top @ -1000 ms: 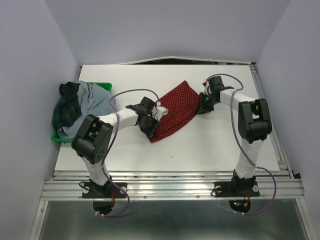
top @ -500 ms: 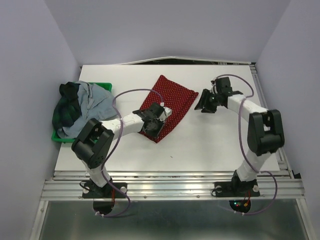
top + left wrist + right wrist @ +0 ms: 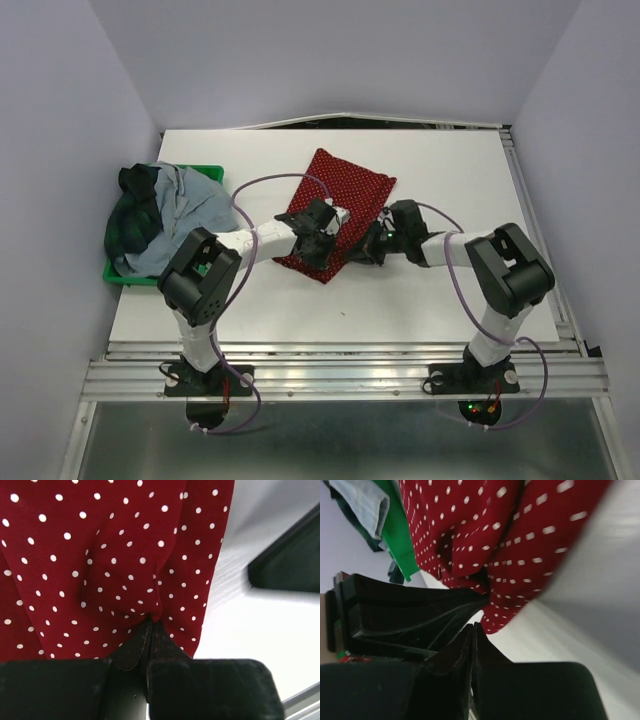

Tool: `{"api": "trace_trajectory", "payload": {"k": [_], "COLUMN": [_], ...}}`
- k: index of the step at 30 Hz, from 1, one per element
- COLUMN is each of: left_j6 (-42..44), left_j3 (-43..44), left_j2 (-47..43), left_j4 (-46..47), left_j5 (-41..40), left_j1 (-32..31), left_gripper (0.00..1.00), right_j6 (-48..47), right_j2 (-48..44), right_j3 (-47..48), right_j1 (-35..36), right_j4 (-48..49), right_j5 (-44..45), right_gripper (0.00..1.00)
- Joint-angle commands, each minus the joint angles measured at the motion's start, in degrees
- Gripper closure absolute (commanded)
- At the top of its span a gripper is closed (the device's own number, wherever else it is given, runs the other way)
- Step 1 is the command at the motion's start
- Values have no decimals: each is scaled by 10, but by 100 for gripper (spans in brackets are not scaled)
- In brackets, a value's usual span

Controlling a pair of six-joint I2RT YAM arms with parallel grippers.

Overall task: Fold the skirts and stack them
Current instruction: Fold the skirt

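White counter (image 3: pixel 270 310) from above: dark red skirt (image 3: pixel 345 190) lies centred, long axis 1 to 7 o'clock; left tool (image 3: pixel 322 240) on its near end, right tool (image 3: pixel 368 248) at its 4 o'clock edge. Left wrist: tool clamped on a pucker of cloth. Right wrist: tool closed, empty, hem just beside.

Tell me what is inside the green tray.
A dark green plaid skirt and a pale grey-blue skirt lie heaped in the green tray, spilling over its rim. The tray's floor, and anything beneath the skirts, is covered.
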Motion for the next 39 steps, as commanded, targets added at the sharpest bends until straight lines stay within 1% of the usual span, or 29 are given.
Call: {"api": "trace_trajectory", "payload": {"k": [1, 4, 6, 9, 15, 23, 28, 32, 39], "left_j6": [11, 20, 28, 30, 27, 34, 31, 18, 7], "left_j3": [13, -4, -14, -16, -12, -10, -12, -2, -5], "left_j2": [-22, -46, -66, -73, -79, -88, -89, -80, -39], "left_j4": [-26, -22, -19, -16, -14, -26, -27, -29, -9], "left_j5": [-39, -58, -66, -64, -43, 11, 29, 52, 91], "left_j1": [-1, 0, -1, -1, -2, -15, -33, -34, -33], "left_gripper": [100, 100, 100, 100, 100, 100, 100, 100, 100], "right_j6": [90, 110, 108, 101, 90, 77, 75, 76, 71], "right_j2": [32, 42, 47, 63, 123, 165, 164, 155, 147], "right_j3": [22, 23, 17, 16, 34, 47, 44, 37, 28], "right_j1": [51, 69, 74, 74, 79, 84, 84, 84, 84], "right_j4": [133, 138, 137, 124, 112, 97, 90, 88, 77], "right_j5": [-28, -25, -16, 4, 37, 59, 66, 73, 87], "right_gripper": [96, 96, 98, 99, 99, 99, 99, 99, 99]}}
